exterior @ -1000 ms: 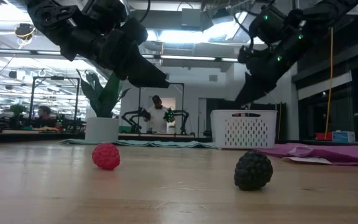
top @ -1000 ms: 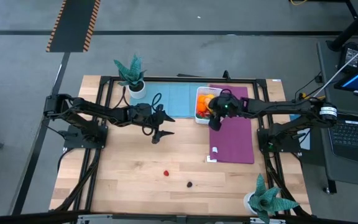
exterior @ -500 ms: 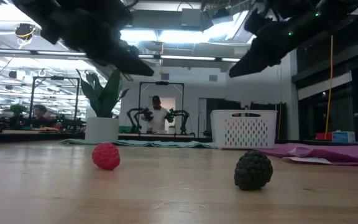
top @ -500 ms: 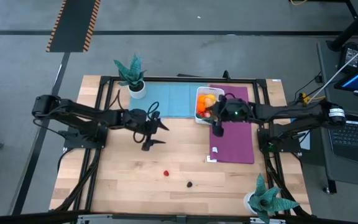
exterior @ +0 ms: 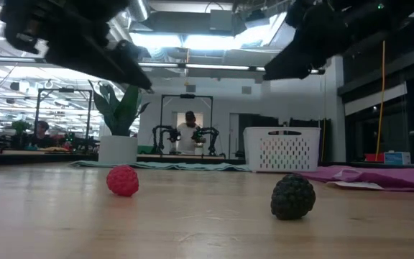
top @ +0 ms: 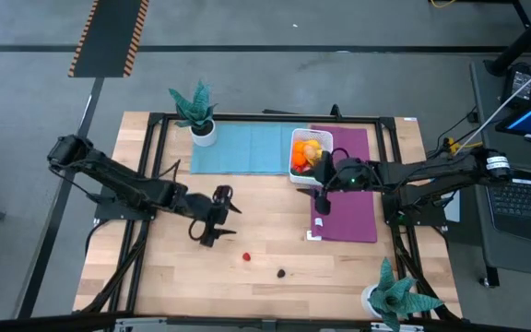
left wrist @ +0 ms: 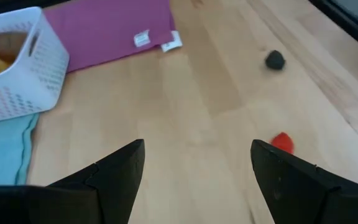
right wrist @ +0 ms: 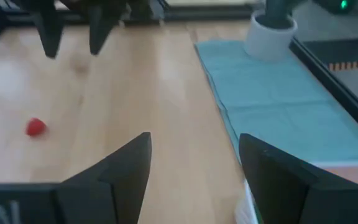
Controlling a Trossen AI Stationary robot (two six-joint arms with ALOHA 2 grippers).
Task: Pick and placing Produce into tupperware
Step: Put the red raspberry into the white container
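The tupperware [top: 310,157] is a white perforated container at the seam of the teal and purple mats, holding orange and yellow produce [top: 308,150]. It also shows in the low view [exterior: 282,149] and the left wrist view [left wrist: 14,65]. A red berry [top: 246,257] and a dark berry [top: 282,273] lie on the bare wood near the table's near edge. My left gripper [top: 217,224] hovers open, up and to the left of the red berry [left wrist: 282,142]. My right gripper [top: 322,201] hangs open over the purple mat, just nearer than the tupperware.
A teal mat [top: 242,148] and a purple mat [top: 347,189] lie flat on the far half of the table. Potted plants stand at the far left [top: 196,115] and near right [top: 395,295]. A white tag [left wrist: 142,38] lies at the purple mat's corner.
My left gripper has swung from beside the teal mat toward the table's near edge and a little left, closing in on the red berry, its fingers staying open. My right gripper has drawn back from over the tupperware toward the near edge, over the purple mat.
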